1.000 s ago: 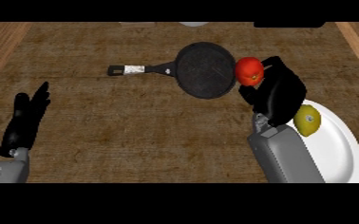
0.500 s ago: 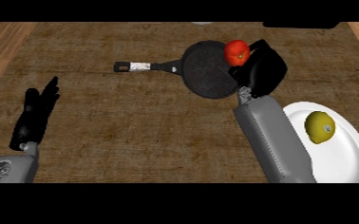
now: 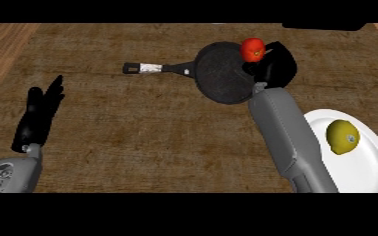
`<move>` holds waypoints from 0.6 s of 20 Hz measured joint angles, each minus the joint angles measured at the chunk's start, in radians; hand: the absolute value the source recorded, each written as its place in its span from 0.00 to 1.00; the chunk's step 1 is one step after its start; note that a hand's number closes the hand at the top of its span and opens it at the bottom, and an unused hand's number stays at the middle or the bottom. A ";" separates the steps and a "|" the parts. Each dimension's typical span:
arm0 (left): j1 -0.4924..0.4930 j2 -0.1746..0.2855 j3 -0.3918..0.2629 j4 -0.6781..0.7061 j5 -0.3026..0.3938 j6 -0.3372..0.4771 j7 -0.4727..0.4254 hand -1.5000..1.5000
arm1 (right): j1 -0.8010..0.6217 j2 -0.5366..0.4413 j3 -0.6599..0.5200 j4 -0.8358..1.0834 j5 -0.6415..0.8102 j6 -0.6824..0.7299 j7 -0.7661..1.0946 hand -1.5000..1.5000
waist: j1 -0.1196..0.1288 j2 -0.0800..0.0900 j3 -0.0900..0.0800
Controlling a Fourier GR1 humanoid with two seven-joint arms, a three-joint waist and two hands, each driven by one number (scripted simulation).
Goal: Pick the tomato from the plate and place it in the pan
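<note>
At the pan (image 3: pixel 221 77) rim, tomato (image 3: pixel 253 49) in right robot hand (image 3: pixel 275 69).

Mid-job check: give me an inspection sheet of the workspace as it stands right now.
Surface: brown wooden counter.
Job's things: tomato held at the far right rim of the black pan, not lying in it; white plate at the right edge.
Clutter: yellow lemon on the plate.
Robot hands: right robot hand curled round the tomato; left robot hand open, resting at the left, fingers up.
Cables: nothing seen.
Surroundings: lighter wood strip at the far left.
</note>
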 measured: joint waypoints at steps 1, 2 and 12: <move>-0.002 -0.006 -0.002 0.008 -0.003 0.003 -0.007 0.50 | -0.014 0.000 -0.015 0.027 -0.028 -0.029 -0.011 0.00 | 0.002 0.001 0.000; -0.003 -0.004 0.000 0.012 -0.002 -0.001 -0.013 0.50 | -0.023 0.001 -0.035 0.057 -0.056 -0.055 -0.029 0.00 | 0.005 0.003 0.000; -0.030 -0.016 -0.009 0.028 -0.013 -0.008 -0.022 0.50 | -0.108 0.001 -0.150 0.287 -0.270 -0.289 -0.279 0.00 | 0.031 0.012 0.001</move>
